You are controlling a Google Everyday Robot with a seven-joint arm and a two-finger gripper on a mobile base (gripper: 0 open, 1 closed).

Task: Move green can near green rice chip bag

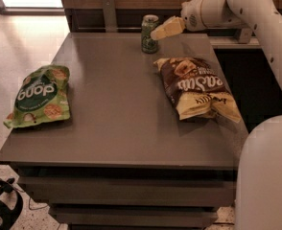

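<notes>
One worktop (pixel 122 138) carries three loose things in all. Of drink cans there is one: the green can (pixel 149 32), upright at the far edge, a little right of that edge's middle. Of snack bags there are two: one green rice chip bag (pixel 39 97), flat at the left edge, and one brown-and-yellow chip bag (pixel 198 87), flat along the right side, its near end close to the right edge. One robot arm (pixel 256 13) reaches in over the far right corner. It bears one gripper (pixel 162 29), above the far edge, just beside the can's top on the right; whether they touch cannot be told.
</notes>
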